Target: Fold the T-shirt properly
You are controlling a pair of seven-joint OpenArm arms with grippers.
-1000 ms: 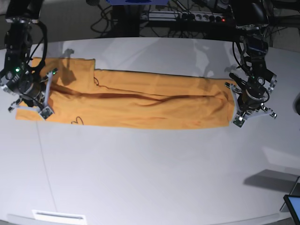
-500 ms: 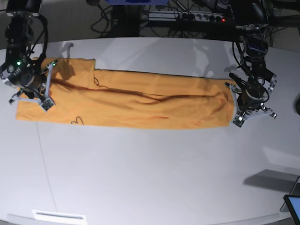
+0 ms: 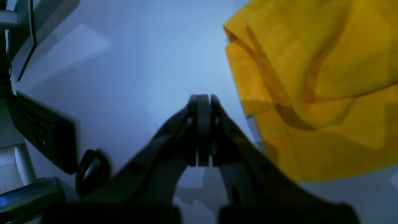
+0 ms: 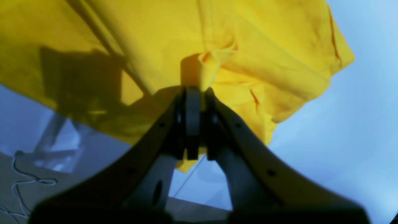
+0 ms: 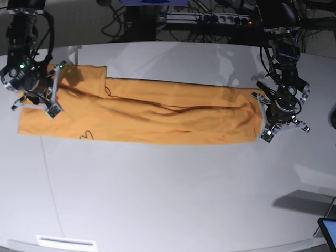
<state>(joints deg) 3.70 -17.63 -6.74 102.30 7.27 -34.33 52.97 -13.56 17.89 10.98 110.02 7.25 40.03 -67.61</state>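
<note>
The orange-yellow T-shirt lies folded into a long band across the far half of the white table. At its left end in the base view, my right gripper is shut on a small pinch of the cloth; the right wrist view shows that fold standing up out of the gripper's tips. My left gripper hovers at the band's right end. In the left wrist view it is shut with nothing in it, and the T-shirt's edge lies just to its right.
A power strip with cables runs behind the table's far edge. A screen corner pokes in at the lower right, and a white label sits at the front edge. The left wrist view shows a dark keyboard on the table.
My right gripper has moved toward the table's far edge with the cloth in it, dragging the T-shirt's left end and its crease along. The left arm has stayed still.
</note>
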